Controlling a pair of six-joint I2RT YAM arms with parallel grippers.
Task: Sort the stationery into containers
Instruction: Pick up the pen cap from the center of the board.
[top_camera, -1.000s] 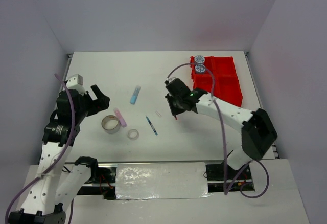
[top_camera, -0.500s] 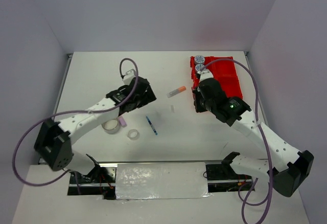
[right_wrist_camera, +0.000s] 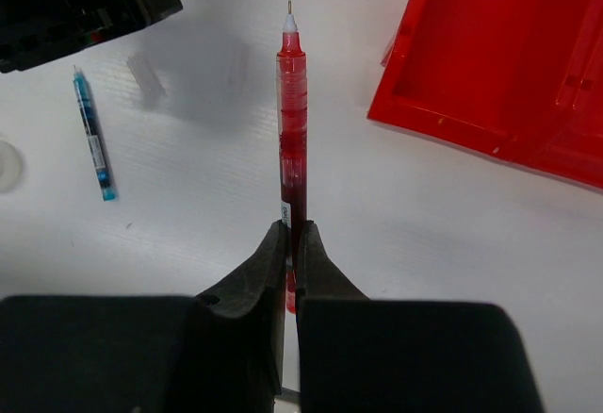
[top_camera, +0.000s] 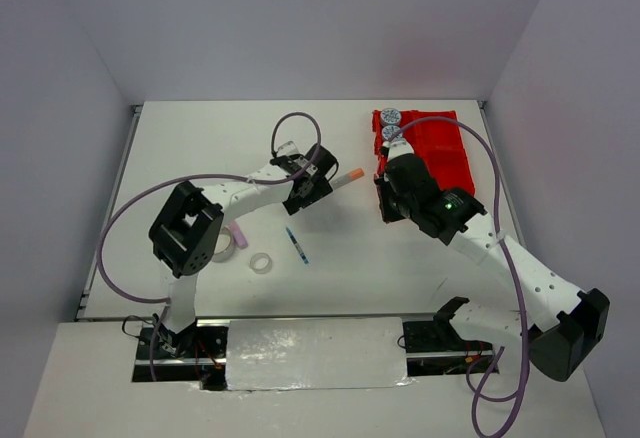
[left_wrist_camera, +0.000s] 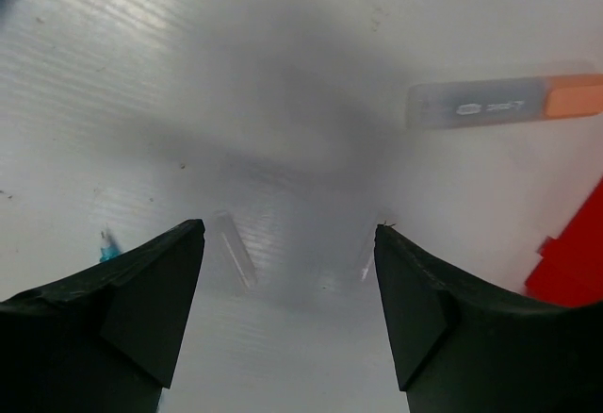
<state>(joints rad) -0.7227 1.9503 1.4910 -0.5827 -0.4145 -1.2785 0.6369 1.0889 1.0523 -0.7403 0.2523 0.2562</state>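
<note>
My left gripper is open and empty, low over the table, with the orange-capped stick just ahead to its right. My right gripper is shut on the red pen, held over the table beside the red tray. Two blue-patterned tape rolls sit in the tray's far left compartment. The blue pen, a clear tape ring, a silver tape ring and the pink stick lie on the table. The blue stick is hidden.
The left arm stretches low across the middle of the table, its elbow over the silver ring. Grey walls close the table on three sides. The right arm's base stands at the near right corner.
My left arm has swung from the left side to the middle, beside the orange-capped stick, gripper still open. My right gripper carried the red pen right to the tray's near-left edge.
</note>
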